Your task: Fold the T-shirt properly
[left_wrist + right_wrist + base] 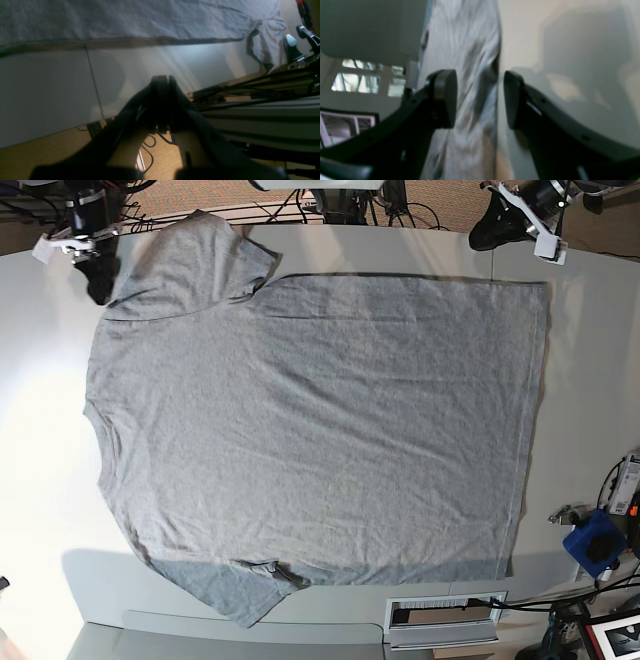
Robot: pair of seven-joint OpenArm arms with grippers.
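The T-shirt [310,430] lies spread flat across most of the white table [590,380] in the base view, plain grey side up, collar edge toward the left of the frame and hem toward the right, one sleeve reaching into the upper left and the other toward the bottom edge left of centre. The right gripper [97,275] sits at the upper left of that view, at the outer edge of the upper sleeve; in its own wrist view its two black pads [444,98] stand well apart, with a blurred strip of grey cloth running up the frame between them, and I cannot tell whether either pad touches the cloth. The left gripper [492,228] is at the upper right of the base view, over bare table beyond the shirt's top hem corner. In the left wrist view its fingertips [163,83] are pressed together with nothing between them, the shirt's edge lying across the top of that frame.
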